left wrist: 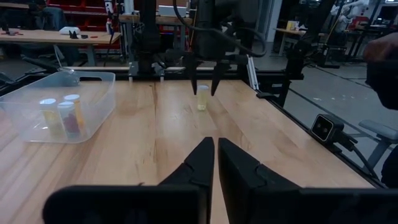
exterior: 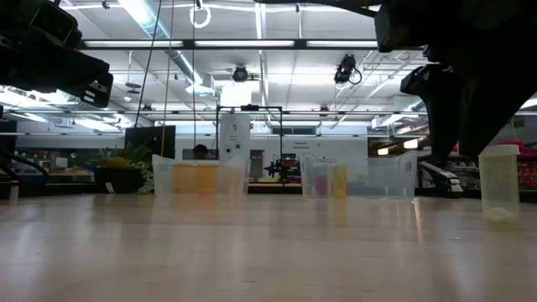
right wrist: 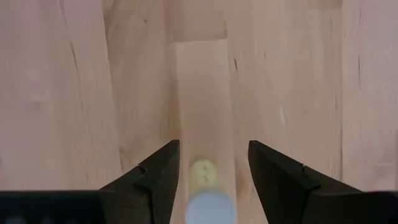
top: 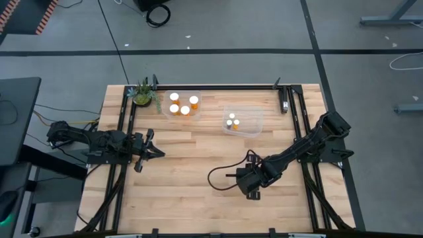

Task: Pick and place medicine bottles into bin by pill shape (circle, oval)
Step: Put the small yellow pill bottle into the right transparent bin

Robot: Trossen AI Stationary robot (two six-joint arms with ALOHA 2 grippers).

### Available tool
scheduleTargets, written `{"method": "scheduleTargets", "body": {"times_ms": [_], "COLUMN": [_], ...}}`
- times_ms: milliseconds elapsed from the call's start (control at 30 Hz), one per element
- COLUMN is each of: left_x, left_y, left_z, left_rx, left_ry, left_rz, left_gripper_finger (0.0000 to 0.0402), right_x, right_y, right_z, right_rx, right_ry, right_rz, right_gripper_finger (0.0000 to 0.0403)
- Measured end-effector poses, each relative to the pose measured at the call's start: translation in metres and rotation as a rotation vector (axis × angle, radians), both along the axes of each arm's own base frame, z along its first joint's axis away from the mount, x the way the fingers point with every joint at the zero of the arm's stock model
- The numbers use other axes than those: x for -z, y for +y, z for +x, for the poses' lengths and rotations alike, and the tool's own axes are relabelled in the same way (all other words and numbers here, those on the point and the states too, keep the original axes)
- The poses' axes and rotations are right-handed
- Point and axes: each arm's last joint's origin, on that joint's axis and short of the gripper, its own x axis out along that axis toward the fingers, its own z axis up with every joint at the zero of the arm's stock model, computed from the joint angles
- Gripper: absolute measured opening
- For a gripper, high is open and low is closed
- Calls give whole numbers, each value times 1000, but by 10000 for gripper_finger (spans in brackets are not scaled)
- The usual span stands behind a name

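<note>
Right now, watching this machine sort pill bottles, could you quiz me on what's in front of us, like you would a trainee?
1. True or false: the right pincer is open above a bottle standing on the table.
2. How many bottles show in the bin beside the plant: A two, B four, C six?
3. Fill in: the left pincer is ____.

Key: 1 true. 2 B. 3 shut.

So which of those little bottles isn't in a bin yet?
The pale medicine bottle standing alone on the table, directly under the right gripper, whose fingers are open; the others sit in bins.
</note>
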Motion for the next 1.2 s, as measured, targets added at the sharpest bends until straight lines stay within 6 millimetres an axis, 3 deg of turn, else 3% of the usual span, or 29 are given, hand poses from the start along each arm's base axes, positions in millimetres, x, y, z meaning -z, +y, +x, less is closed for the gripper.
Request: {"method": "scheduleTargets", "body": {"times_ms": [1200], "left_x": [0], "left_y": [0], "left_z": [0], "left_rx": [0], "left_ry": [0], "left_rz": [0], "left_gripper_finger": [30], "right_x": [2], "right_y": [-2], "right_z": [-10], "right_rx": [126], "right_ry": [106], "right_rz": [28], "right_gripper_finger": [198]}}
